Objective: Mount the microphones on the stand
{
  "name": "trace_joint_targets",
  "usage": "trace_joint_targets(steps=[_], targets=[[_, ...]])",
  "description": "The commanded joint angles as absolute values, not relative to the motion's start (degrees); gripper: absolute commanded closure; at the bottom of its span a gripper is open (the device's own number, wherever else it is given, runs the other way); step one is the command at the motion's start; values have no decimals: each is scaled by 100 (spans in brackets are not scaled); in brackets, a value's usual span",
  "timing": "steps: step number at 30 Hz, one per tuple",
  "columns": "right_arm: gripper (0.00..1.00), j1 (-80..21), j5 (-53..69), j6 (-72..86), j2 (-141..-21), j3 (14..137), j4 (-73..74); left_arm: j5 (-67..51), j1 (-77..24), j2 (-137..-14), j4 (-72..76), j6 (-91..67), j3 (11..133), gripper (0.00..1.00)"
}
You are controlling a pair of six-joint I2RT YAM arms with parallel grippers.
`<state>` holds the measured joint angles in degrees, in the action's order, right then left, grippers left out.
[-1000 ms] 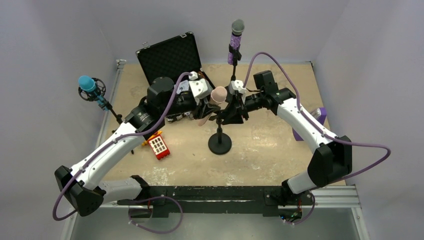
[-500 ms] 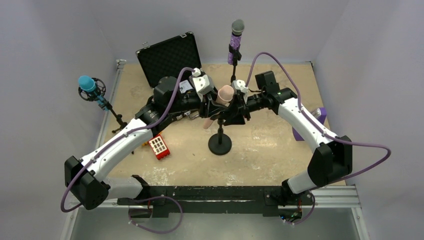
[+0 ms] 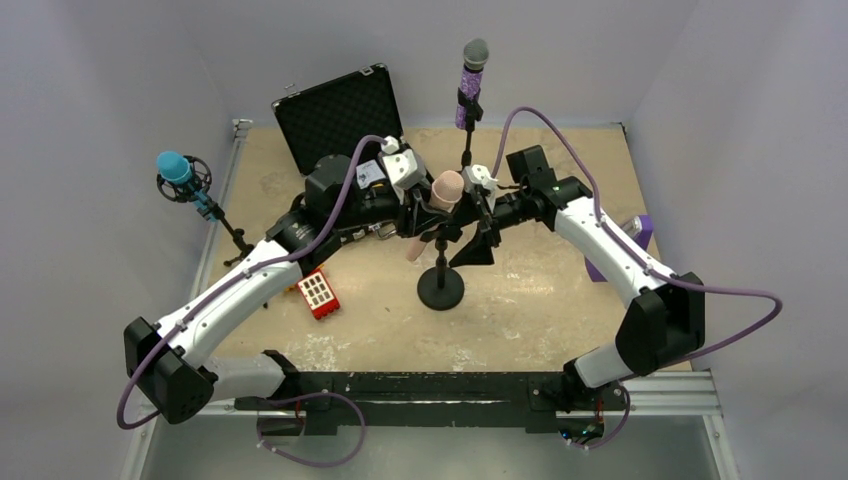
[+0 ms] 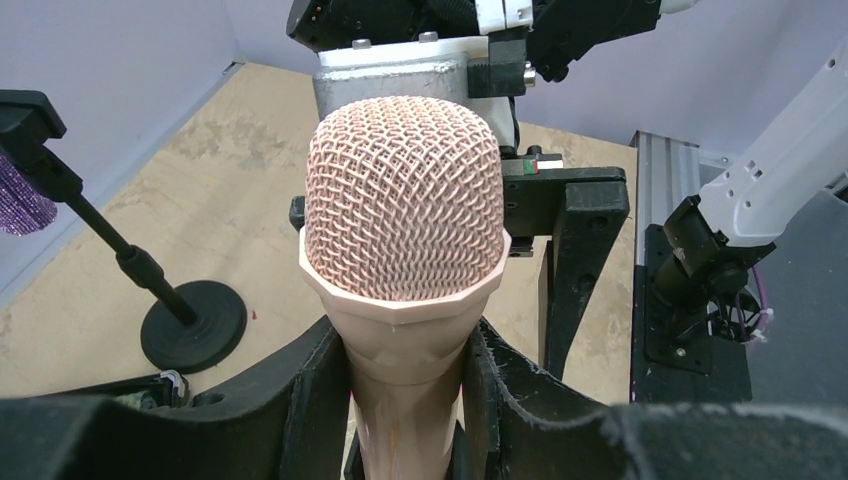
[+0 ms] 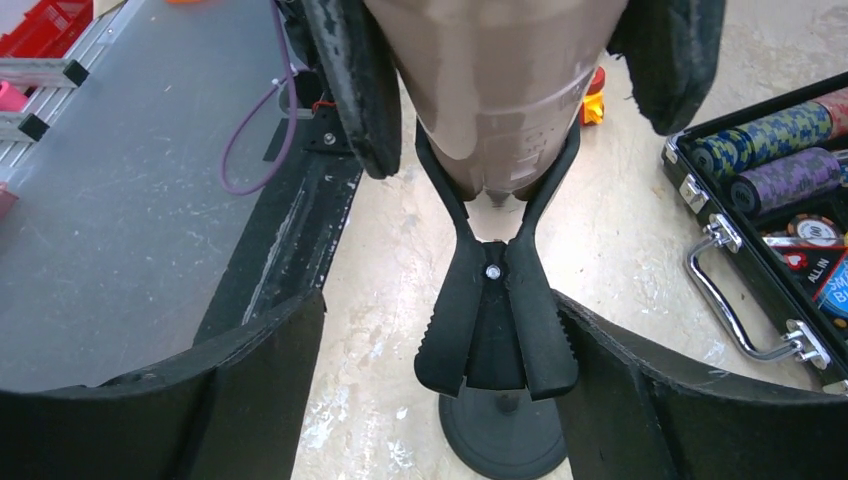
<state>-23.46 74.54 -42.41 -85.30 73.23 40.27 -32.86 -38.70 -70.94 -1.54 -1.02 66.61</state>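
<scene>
The peach-pink microphone [image 4: 405, 200] stands tilted, head up, with my left gripper [image 4: 405, 390] shut on its body just below the head. Its lower body [image 5: 500, 90] sits in the black spring clip [image 5: 497, 320] of the centre stand [image 3: 440, 290]. My right gripper [image 5: 440, 300] is open, its fingers [image 5: 250, 390] either side of the clip's handles. From above, the left gripper [image 3: 418, 215] and right gripper [image 3: 468, 235] meet over that stand. The glittery purple microphone [image 3: 472, 75] is clipped on a back stand. The blue microphone [image 3: 175, 168] sits on a stand at the left.
An open black case [image 3: 340, 115] with poker chips [image 5: 770, 160] lies behind the left arm. A red block [image 3: 318, 293] lies left of the centre stand's base, a purple box [image 3: 640, 235] at the right edge. The purple microphone's stand base [image 4: 195, 325] is close by.
The left gripper moved the peach-pink microphone slightly right at the clip. The right gripper, shut on the clip's handles before, has opened and the clip now grips the microphone's body.
</scene>
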Motion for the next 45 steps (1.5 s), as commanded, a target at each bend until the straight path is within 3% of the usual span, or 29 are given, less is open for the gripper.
trace_joint_targets(steps=[1,5,11,14,18,26,31,36,42,43,45], targets=[[18,-2383,7735,-4394,-8225,7405,4179,-3118,-3876,-6964,-386,-171,6773,63],[17,-2381,7687,-4271,-8197,7342,4051,-3107,-3877,-6913,-473,-182,6825,56],[18,-2369,7545,-3960,-8192,7270,3742,-3141,-3880,-6904,-920,185,7016,57],[18,-2372,7508,-3900,-8192,7246,3676,-3209,-3876,-6927,-1271,490,7218,73],[19,-2368,7438,-3809,-8199,7220,3581,-3219,-3876,-7032,-1684,745,7501,89],[22,-2352,7151,-3461,-8215,7110,3216,-3288,-3876,-7103,-2002,918,7822,95],[30,-2347,7137,-3383,-8261,7110,3144,-3348,-3880,-7220,-2217,951,8074,96],[53,-2347,7214,-3311,-8287,7127,3058,-3384,-3885,-7352,-2285,895,8157,96],[43,-2349,7321,-3349,-8308,7121,3024,-3369,-3885,-7414,-2180,778,8067,97],[48,-2350,7328,-3349,-8314,7134,3024,-3365,-3885,-7410,-2168,767,8056,96],[75,-2348,7361,-3368,-8344,7163,3054,-3364,-3885,-7414,-2162,758,8064,97]])
